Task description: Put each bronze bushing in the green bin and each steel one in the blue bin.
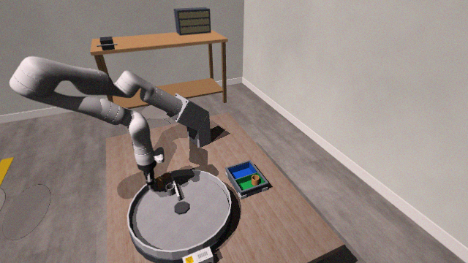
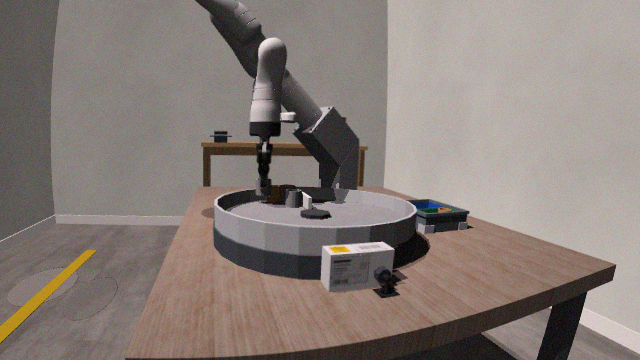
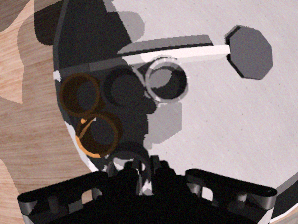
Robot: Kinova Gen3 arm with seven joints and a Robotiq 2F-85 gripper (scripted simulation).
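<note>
my gripper [image 1: 149, 179] [image 2: 264, 178] [image 3: 146, 166] looks narrowly pinched on one wall of a grey steel bushing [image 1: 150, 185] [image 2: 259, 188] [image 3: 146, 187], at the turntable's [image 1: 223, 183] [image 2: 315, 240] [image 3: 215, 112] edge; the blue bin [image 1: 242, 172] [image 2: 426, 204] lies across to the right in the top view, so i should clear the rim first.

top, exterior share table; wrist looks down, close.

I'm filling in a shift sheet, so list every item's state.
hand: shut on a steel bushing's wall
held steel bushing: raised, upright
bronze bushings: two upright, shaded
steel bushing by the divider: upright
green bin: holds one bronze bushing
blue bin: empty in the top view
turntable: partly loaded
</note>
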